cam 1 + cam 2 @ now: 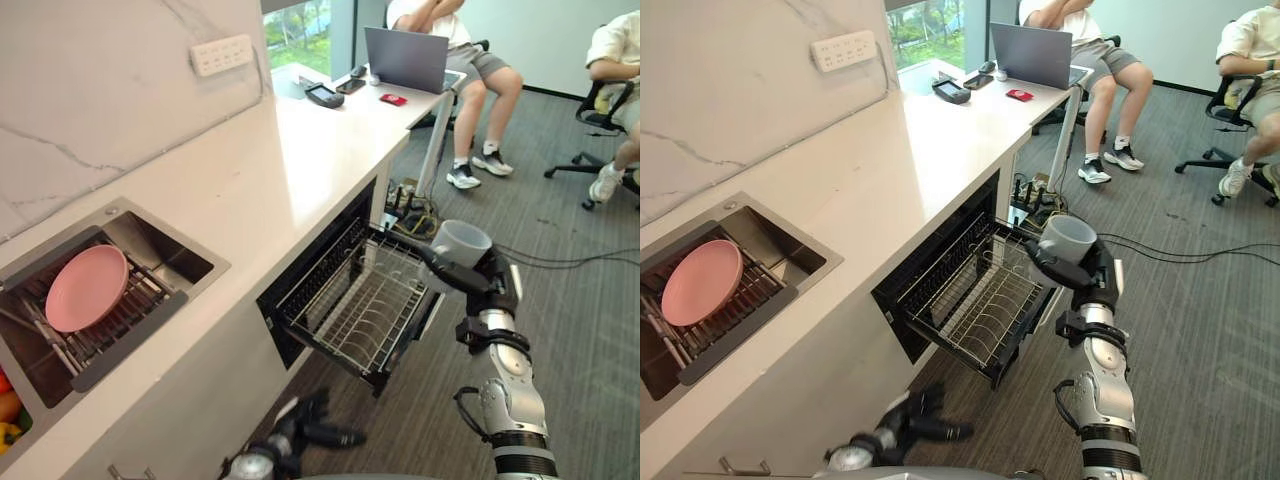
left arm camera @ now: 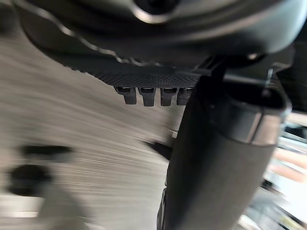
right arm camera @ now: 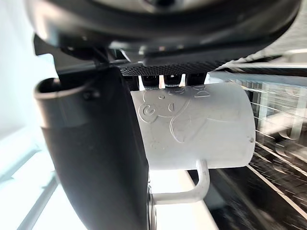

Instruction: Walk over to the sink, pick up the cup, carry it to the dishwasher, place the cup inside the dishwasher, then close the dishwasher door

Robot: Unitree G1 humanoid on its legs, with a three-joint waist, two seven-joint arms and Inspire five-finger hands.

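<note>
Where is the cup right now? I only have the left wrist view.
Observer: In the right hand. Its fingers are curled round the white cup, mouth up.
Operator: Is it loaded yet?
Observer: Not yet. It is held by the outer corner of the pulled-out dishwasher rack, not in it.
Operator: Anything left behind?
Observer: A pink plate lies on the grid in the sink.
</note>
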